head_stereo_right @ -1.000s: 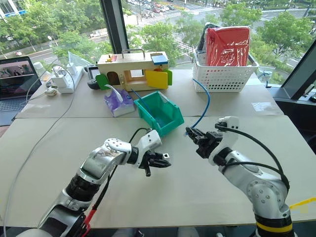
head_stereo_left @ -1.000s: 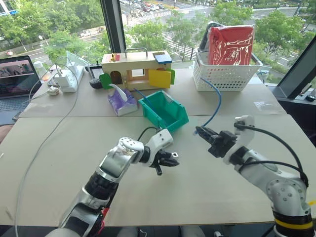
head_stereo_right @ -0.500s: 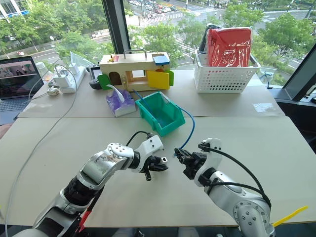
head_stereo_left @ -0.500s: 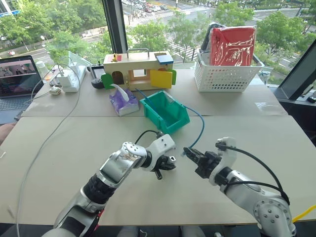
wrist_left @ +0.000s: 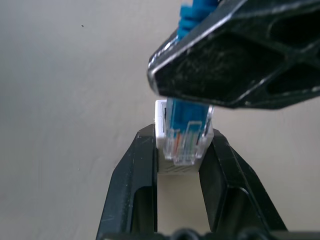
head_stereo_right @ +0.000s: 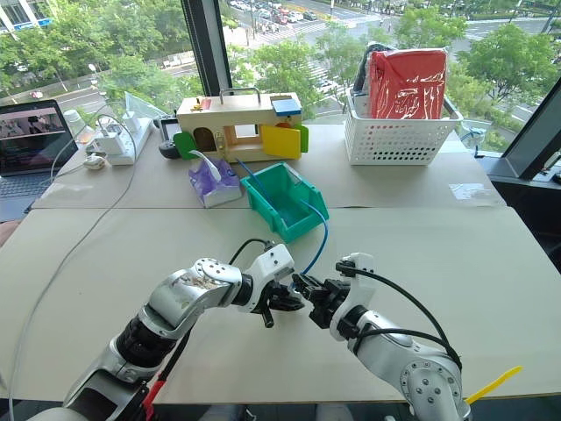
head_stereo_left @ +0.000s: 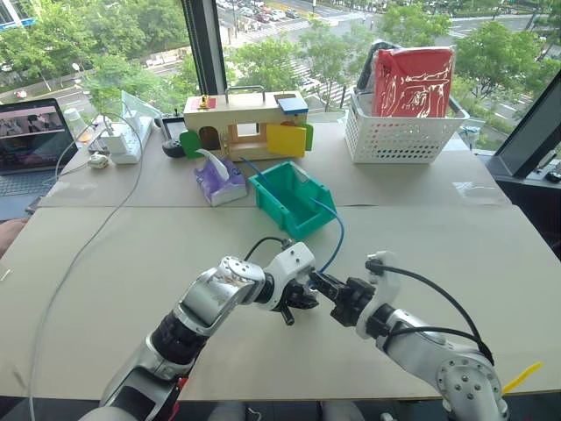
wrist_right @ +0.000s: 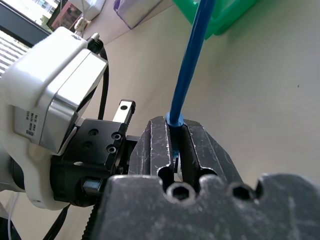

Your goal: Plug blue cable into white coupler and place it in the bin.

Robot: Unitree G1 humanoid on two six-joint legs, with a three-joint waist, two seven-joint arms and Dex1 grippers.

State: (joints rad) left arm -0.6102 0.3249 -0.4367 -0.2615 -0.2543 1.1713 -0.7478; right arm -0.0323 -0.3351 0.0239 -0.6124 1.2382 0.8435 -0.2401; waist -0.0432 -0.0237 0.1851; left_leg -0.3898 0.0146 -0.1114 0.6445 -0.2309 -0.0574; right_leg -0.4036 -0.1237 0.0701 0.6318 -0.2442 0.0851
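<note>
My left gripper (head_stereo_left: 296, 301) is shut on the white coupler (wrist_left: 161, 121), a tiny block pinched between its two black fingers (wrist_left: 137, 170). My right gripper (head_stereo_left: 321, 286) is shut on the blue cable (head_stereo_left: 337, 239) just behind its clear plug (wrist_left: 185, 142). The plug's tip sits at the coupler's socket end; how deep it is in I cannot tell. Both grippers meet tip to tip above the table's front middle. From there the cable arcs up and back to the teal bin (head_stereo_left: 273, 203), which stands just behind the grippers.
A white lattice basket (head_stereo_left: 399, 136) with a red bag stands at the back right. A wooden toy house (head_stereo_left: 241, 123) and a purple tissue pack (head_stereo_left: 217, 182) sit behind the bin. A laptop (head_stereo_left: 31, 145), a power strip (head_stereo_left: 118, 140) and a long white cord (head_stereo_left: 83, 259) are at the left.
My right gripper has come down and to the left with the blue cable, until its plug meets the coupler. The left gripper has hardly moved. The cable's arc has dropped lower.
</note>
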